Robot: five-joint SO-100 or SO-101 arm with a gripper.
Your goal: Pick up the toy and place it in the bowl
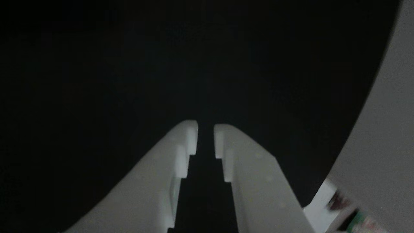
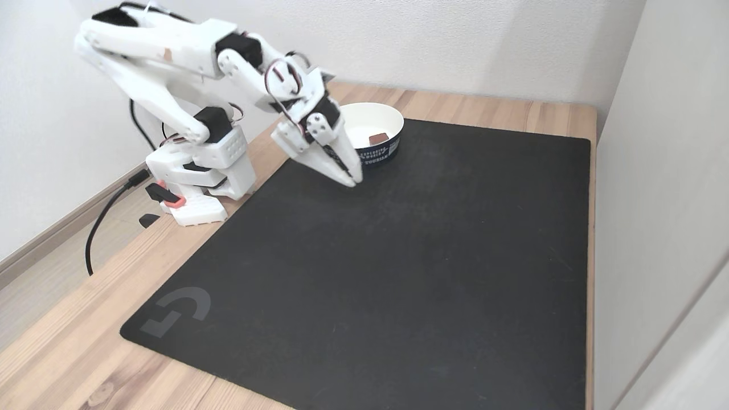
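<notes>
In the fixed view the toy (image 2: 377, 138), a small dark-red block, lies inside the bowl (image 2: 367, 115), which is white inside with a dark printed band outside and stands at the mat's far edge. My gripper (image 2: 354, 179) hangs just in front of and left of the bowl, pointing down at the black mat (image 2: 398, 256). Its white fingers are drawn together with nothing between them. In the other view the gripper (image 1: 205, 129) shows a thin dark slit between its fingertips over the dark mat.
The arm's white base (image 2: 196, 188) stands on the wooden table (image 2: 68, 341) left of the mat, with a black cable (image 2: 97, 228) trailing off the left. A pale wall panel (image 2: 660, 199) borders the right side. The mat's wide front stretch lies bare.
</notes>
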